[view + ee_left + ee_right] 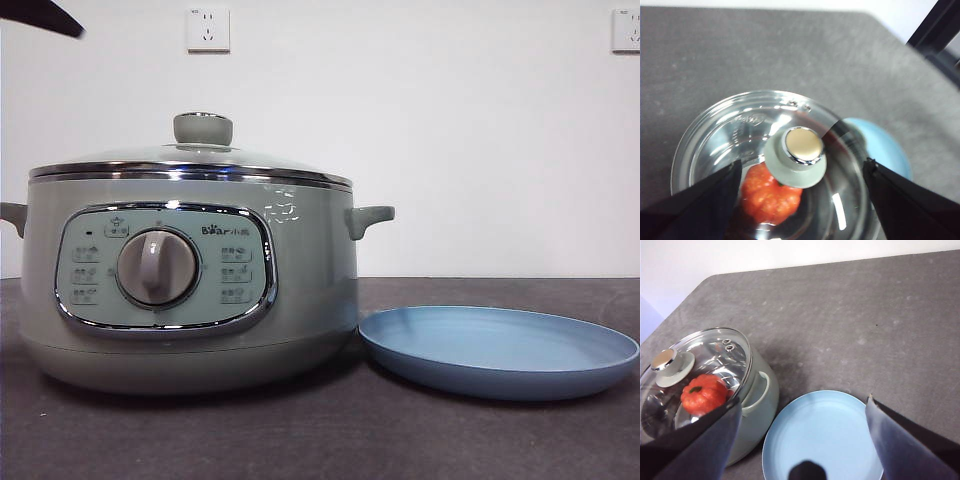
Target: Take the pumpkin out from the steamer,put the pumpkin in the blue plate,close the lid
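The sage-green steamer (190,290) stands at the left of the table with its glass lid (195,160) on it. The lid's green knob (203,128) points up. Through the glass the orange-red pumpkin (770,192) shows inside the pot; it also shows in the right wrist view (702,394). The blue plate (500,350) lies empty on the table just right of the steamer. My left gripper (800,172) is open above the lid, its jaws on either side of the knob (796,155) but well clear of it. My right gripper (800,412) is open above the plate (822,435).
The dark grey table (330,440) runs under everything. A white wall with two sockets (207,29) stands behind. A black arm tip (40,15) shows at the top left corner. A dark frame (935,35) stands beyond the table's edge.
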Controlling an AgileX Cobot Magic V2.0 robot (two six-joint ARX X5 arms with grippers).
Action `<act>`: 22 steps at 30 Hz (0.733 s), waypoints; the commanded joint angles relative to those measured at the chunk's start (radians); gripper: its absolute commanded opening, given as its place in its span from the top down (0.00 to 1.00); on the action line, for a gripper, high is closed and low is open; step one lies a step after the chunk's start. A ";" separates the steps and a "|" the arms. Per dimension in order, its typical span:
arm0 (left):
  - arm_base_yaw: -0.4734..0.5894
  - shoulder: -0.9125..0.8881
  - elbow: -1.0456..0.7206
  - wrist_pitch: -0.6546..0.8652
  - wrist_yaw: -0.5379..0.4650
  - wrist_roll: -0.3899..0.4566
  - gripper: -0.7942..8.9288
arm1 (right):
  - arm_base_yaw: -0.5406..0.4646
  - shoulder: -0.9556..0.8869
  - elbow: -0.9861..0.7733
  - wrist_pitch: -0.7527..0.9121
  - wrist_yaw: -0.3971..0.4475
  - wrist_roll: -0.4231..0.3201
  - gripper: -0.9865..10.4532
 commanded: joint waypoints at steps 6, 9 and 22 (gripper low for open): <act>-0.143 0.183 0.102 -0.023 -0.164 0.097 0.49 | 0.002 0.000 0.003 -0.019 0.000 -0.008 0.55; -0.180 0.242 0.119 -0.021 -0.216 0.113 0.50 | 0.002 0.000 0.003 -0.020 0.000 -0.008 0.55; -0.220 0.357 0.123 -0.008 -0.284 0.152 0.50 | 0.002 0.000 0.003 -0.020 0.002 -0.008 0.56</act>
